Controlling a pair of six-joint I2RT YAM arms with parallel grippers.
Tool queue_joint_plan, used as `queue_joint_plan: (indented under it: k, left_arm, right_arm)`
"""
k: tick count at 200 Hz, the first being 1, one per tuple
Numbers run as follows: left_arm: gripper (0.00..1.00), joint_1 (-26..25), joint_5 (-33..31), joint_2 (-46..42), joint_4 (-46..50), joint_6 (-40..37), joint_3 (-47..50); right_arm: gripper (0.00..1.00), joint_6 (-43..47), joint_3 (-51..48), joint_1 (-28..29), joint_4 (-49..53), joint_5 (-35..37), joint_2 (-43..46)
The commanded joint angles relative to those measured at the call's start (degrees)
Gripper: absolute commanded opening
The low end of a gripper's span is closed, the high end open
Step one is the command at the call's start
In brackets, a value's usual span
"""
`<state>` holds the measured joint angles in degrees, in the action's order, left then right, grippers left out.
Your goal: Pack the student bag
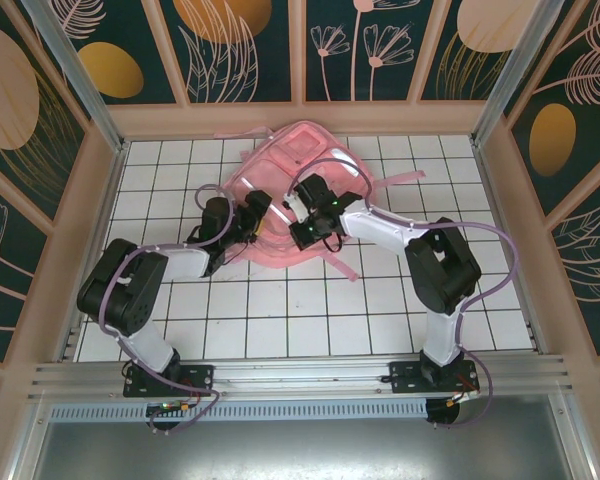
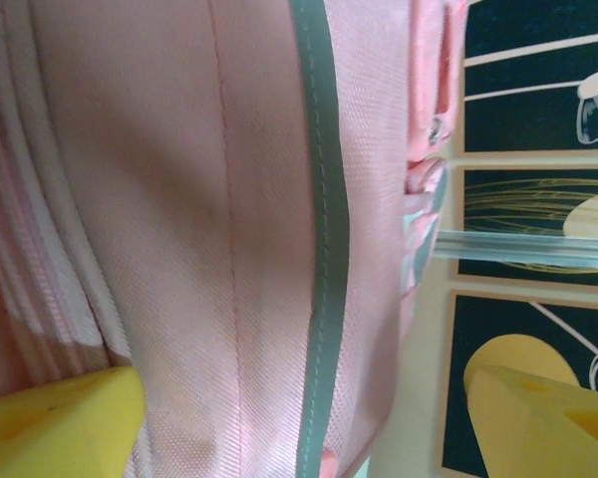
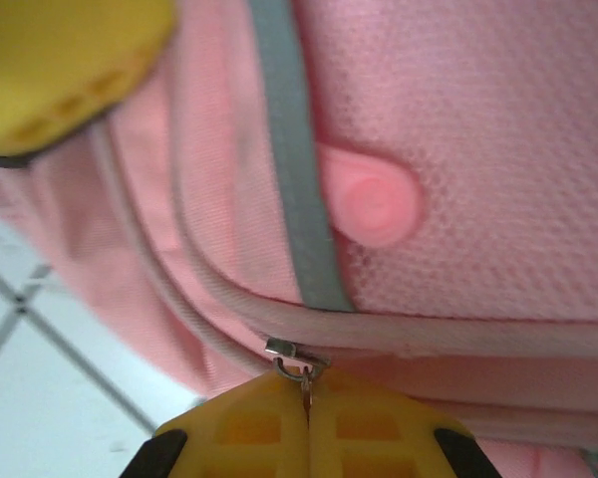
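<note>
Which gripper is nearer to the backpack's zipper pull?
Right. The right gripper is shut on the zipper pull at the backpack's near edge. The left gripper is open, straddling the backpack's fabric, further left in the top view.

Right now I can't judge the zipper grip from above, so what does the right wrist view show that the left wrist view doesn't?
Right wrist view: the right fingers shut on a metal zipper pull, a pink mesh panel and white table tiles. Left wrist view: the left fingers spread apart, with dark floral wall panels behind. Both: the pink student bag and its grey strip.
</note>
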<state>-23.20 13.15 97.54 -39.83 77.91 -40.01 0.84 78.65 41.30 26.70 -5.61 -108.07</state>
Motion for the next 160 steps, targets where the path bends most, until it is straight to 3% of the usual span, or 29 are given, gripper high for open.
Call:
queue_joint_plan:
  k: [1,15,48,75,98,130,160]
  left_arm:
    - [0.85,2.3,-3.8,1.8,9.1,-5.5,-0.4]
    - [0.85,2.6,-4.6,0.9,10.9,-6.9,-1.0]
    - [0.85,3.1,-6.7,-2.9,13.1,-9.0,-1.6]
    - [0.85,3.4,-9.1,-5.0,15.6,-11.6,-2.0]
    - [0.85,3.6,-8.9,-4.3,15.7,-12.4,-2.0]
    - [0.85,4.2,-12.7,-0.7,16.5,-15.3,-1.8]
    - [0.84,5.2,-12.0,0.3,15.3,-15.0,-0.8]
  right_arm:
    - [0.00,2.4,0.0,-0.4,5.5,23.5,1.9]
    - [0.00,2.7,1.3,0.1,5.3,27.4,1.4]
    - [0.03,3.2,1.6,1.2,2.3,22.8,2.8]
    - [0.03,3.3,1.2,1.1,1.8,29.6,3.0]
    - [0.05,5.9,1.0,1.1,2.3,27.2,2.7]
    - [0.06,13.7,-1.6,0.8,-1.0,40.2,-0.5]
    - [0.08,15.3,-1.1,0.1,-2.3,46.1,-2.3]
